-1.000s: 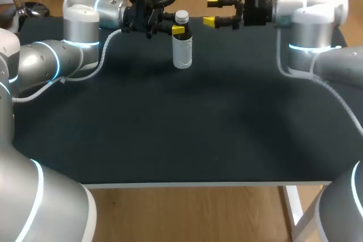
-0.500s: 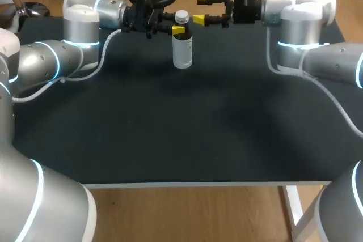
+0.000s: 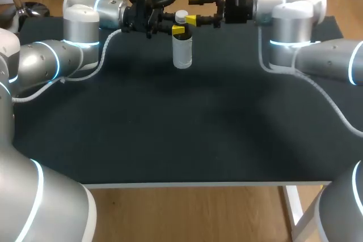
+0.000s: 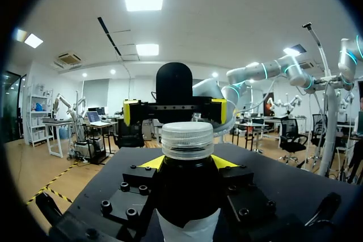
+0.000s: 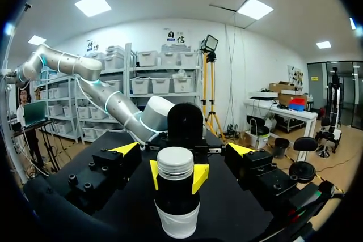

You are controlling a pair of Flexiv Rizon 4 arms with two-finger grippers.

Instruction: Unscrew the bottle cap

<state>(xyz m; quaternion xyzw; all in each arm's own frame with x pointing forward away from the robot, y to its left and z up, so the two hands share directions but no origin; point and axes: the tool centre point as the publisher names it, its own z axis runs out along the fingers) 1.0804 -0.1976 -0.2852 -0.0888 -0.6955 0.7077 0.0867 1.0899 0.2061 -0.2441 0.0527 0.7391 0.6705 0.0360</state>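
Note:
A small bottle (image 3: 182,49) with a dark shoulder, a pale label and a ribbed whitish cap (image 3: 181,16) stands upright at the back of the table. My left gripper (image 3: 180,29) is shut on its dark shoulder just below the cap; in the left wrist view its yellow tips flank the bottle (image 4: 188,196) on both sides. My right gripper (image 3: 192,9) is open, level with the cap and just to its right, without touching it. In the right wrist view the cap (image 5: 174,162) sits ahead of the right gripper (image 5: 182,149), between its spread fingers.
The black tabletop (image 3: 187,123) stretches from the bottle to the front edge (image 3: 187,184). My left arm's grey links (image 3: 79,32) lie along the back left, my right arm's (image 3: 295,32) along the back right.
My right arm has moved left, bringing its open gripper from well right of the bottle up close to the cap. The left gripper and the bottle have stayed still.

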